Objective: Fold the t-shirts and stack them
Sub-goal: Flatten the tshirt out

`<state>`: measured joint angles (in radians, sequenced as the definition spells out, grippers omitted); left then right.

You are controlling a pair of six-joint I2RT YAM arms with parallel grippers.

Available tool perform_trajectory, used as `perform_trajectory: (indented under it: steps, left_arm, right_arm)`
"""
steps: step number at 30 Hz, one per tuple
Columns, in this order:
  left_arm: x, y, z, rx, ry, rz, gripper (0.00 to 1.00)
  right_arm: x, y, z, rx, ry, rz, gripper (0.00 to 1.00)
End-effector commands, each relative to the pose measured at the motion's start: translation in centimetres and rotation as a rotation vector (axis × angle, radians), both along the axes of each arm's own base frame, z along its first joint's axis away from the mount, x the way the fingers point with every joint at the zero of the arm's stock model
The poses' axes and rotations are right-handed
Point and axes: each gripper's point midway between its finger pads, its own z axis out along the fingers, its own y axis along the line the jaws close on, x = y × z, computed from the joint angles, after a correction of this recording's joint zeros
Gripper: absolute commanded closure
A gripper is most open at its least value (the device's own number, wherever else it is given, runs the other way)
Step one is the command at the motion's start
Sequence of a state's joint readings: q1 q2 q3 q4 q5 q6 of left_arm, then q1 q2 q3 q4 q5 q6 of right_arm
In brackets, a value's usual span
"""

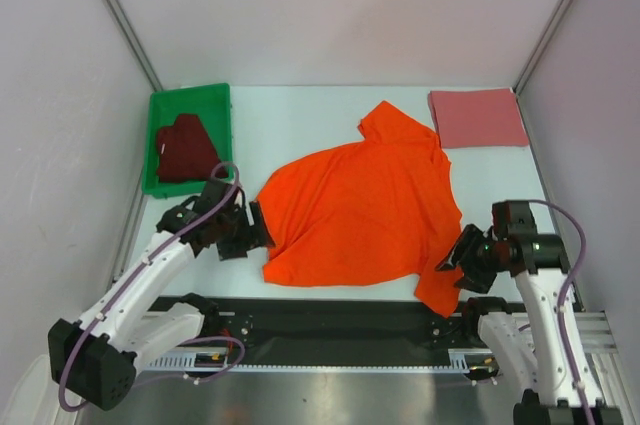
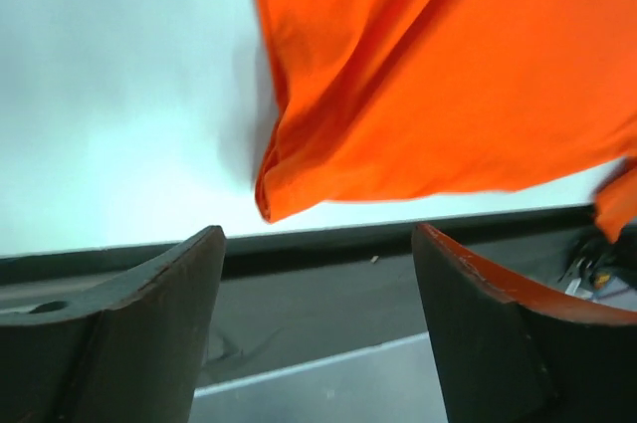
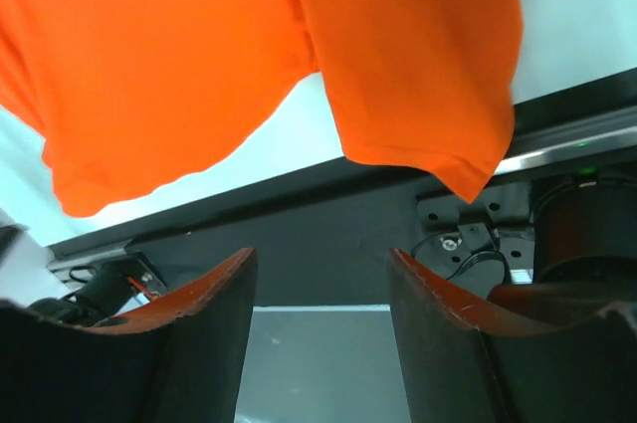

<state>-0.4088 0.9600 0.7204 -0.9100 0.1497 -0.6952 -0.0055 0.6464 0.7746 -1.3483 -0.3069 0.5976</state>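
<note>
The bright orange t-shirt (image 1: 360,210) lies spread and wrinkled in the middle of the table; it also shows in the left wrist view (image 2: 448,75) and the right wrist view (image 3: 199,55). The dusty rose pink t-shirt (image 1: 477,118) lies folded at the back right. The dark maroon t-shirt (image 1: 186,150) lies bunched in the green bin (image 1: 222,101). My left gripper (image 1: 258,227) is open and empty beside the orange shirt's left edge. My right gripper (image 1: 458,263) is open and empty beside the shirt's near right sleeve.
The green plastic bin stands at the back left. A black rail (image 1: 330,320) runs along the table's near edge; the orange sleeve hangs over it. Walls close the table on three sides.
</note>
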Motion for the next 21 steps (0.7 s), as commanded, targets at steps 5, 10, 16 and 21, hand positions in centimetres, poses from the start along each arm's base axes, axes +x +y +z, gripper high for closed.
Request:
perform_trajectory:
  steps: [5, 10, 16, 21]
  left_arm:
    - [7.4, 0.0, 7.4, 0.038, -0.324, -0.021, 0.4]
    - [10.7, -0.8, 8.2, 0.061, -0.322, -0.045, 0.51]
    - [13.8, -0.6, 8.8, 0.025, -0.361, -0.052, 0.74]
    - [14.6, -1.7, 8.5, -0.03, -0.359, -0.063, 0.78]
  right_arm:
    - [11.4, -1.3, 3.4, -0.202, -0.163, 0.049, 0.41]
    - [21.6, -2.9, 3.7, -0.362, -0.235, 0.067, 0.43]
    - [28.9, -3.0, -0.6, -0.37, -0.162, 0.048, 0.89]
    - [29.2, -2.8, -6.2, -0.367, -0.038, 0.008, 0.99]
